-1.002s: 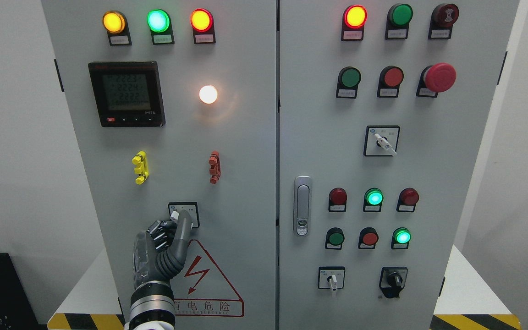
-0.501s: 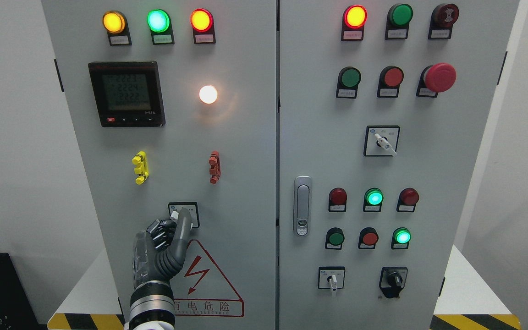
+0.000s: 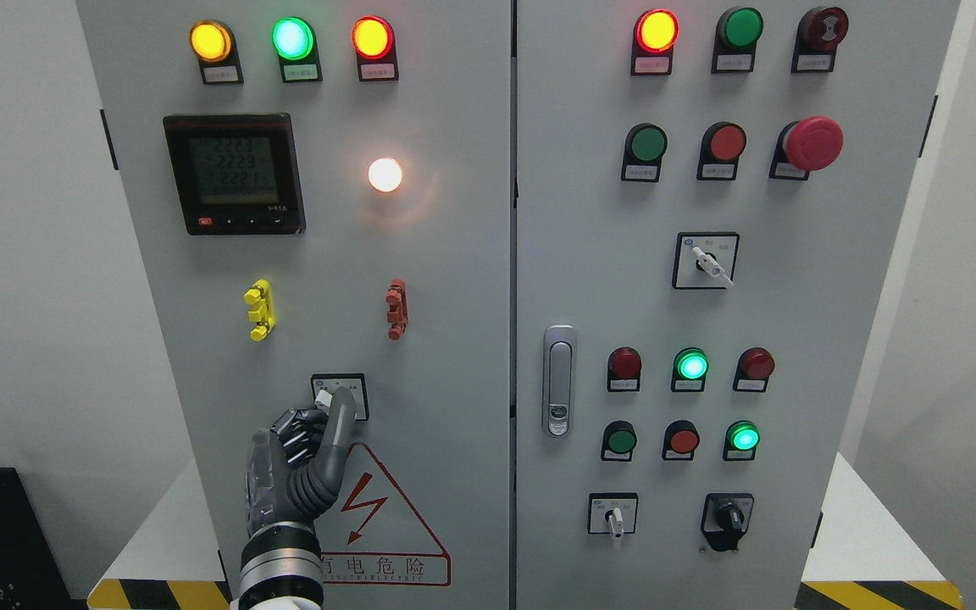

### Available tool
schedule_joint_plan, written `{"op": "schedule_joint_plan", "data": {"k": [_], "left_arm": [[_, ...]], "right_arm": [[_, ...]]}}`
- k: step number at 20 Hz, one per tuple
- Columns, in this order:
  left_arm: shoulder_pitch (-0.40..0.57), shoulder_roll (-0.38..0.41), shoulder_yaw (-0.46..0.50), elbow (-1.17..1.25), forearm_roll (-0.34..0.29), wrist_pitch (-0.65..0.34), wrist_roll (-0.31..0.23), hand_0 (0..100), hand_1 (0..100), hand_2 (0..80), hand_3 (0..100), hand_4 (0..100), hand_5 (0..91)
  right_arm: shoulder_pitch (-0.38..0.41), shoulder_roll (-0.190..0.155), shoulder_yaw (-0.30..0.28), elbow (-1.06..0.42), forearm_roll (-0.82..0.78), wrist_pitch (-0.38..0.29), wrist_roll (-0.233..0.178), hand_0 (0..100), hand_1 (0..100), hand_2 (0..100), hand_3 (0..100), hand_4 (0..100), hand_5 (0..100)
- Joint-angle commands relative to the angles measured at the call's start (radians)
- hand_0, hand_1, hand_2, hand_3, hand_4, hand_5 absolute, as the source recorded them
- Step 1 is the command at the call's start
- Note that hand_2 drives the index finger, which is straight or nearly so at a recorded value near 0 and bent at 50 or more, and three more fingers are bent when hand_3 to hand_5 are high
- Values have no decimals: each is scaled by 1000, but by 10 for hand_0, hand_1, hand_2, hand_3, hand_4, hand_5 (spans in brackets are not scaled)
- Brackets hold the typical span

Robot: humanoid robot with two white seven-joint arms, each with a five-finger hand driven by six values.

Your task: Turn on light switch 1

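The light switch (image 3: pixel 339 395) is a small rotary selector on a black-framed square plate, low on the left cabinet door. Its white knob (image 3: pixel 324 396) points up and to the left. My left hand (image 3: pixel 327 408) comes up from the bottom edge and is closed on the knob, with the thumb (image 3: pixel 341 424) on its right side and curled fingers (image 3: pixel 293 428) on its left. The hand hides the lower part of the plate. A round white lamp (image 3: pixel 385 174) above it glows. My right hand is out of view.
The left door carries a digital meter (image 3: pixel 234 173), three lit lamps along the top, a yellow clip (image 3: pixel 259 309), a red clip (image 3: pixel 396 309) and a red warning triangle (image 3: pixel 386 517). The right door has a latch handle (image 3: pixel 559 379), buttons, lamps and three more selectors.
My left hand stays on the switch knob and the thumb has barely shifted. The white lamp stays lit. Only the meter digits differ.
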Motion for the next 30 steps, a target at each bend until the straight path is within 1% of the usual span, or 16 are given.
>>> {"op": "schedule_joint_plan", "data": {"k": [1,7,10,11,14,15,17,19,21,22,24,25,26,28,29,30], "left_arm": [[18,3,-11,-12,3,-5,1,220,432,618,962,938,872],[57,6,-20,-55,2,-8,3,213,432,622,961,941,871],[115,12,-39,-84,2,-18,3,211,433,622,961,941,871],[141,15,-43,-93,-1,-44,3,212,433,623,961,941,871],[262,33,-42,-92,-7,-196,-4,217,433,609,964,936,872],[317,42,-33,-90,-9,-248,-19,218,435,602,973,935,876],[447,58,1,-81,-9,-362,-92,222,430,582,986,952,878],[578,81,85,-24,-7,-521,-163,228,413,549,989,978,871],[673,111,159,106,-7,-705,-191,231,372,516,940,1000,858],[708,130,186,178,-4,-777,-192,230,368,503,927,999,854],[771,167,223,334,5,-882,-200,226,353,464,903,974,836],[794,180,240,420,12,-929,-211,222,344,457,896,970,796],[816,191,257,513,23,-981,-220,215,331,454,887,961,713],[844,211,266,726,37,-1064,-235,213,324,449,870,946,674],[847,213,266,845,36,-1094,-252,213,323,429,832,918,611],[847,213,266,969,36,-1121,-279,213,323,426,825,914,608]], "right_arm": [[0,0,0,0,0,1,-1,308,0,0,0,0,0],[0,0,0,0,0,1,-1,308,0,0,0,0,0],[0,0,0,0,0,1,-1,307,0,0,0,0,0],[0,0,0,0,0,1,-1,307,0,0,0,0,0],[0,0,0,0,0,1,-1,307,0,0,0,0,0],[0,0,0,0,0,1,-1,307,0,0,0,0,0],[0,0,0,0,0,1,-1,307,0,0,0,0,0],[0,0,0,0,0,1,-1,307,0,0,0,0,0],[0,0,0,0,0,1,-1,307,0,0,0,0,0],[-2,0,0,0,0,1,-1,307,0,0,0,0,0],[0,0,0,0,0,1,-1,307,0,0,0,0,0],[0,0,0,0,0,1,-1,307,0,0,0,0,0],[0,0,0,0,0,1,-1,307,0,0,0,0,0],[0,0,0,0,0,1,-1,307,0,0,0,0,0],[0,0,0,0,0,1,-1,307,0,0,0,0,0],[0,0,0,0,0,1,-1,307,0,0,0,0,0]]}}
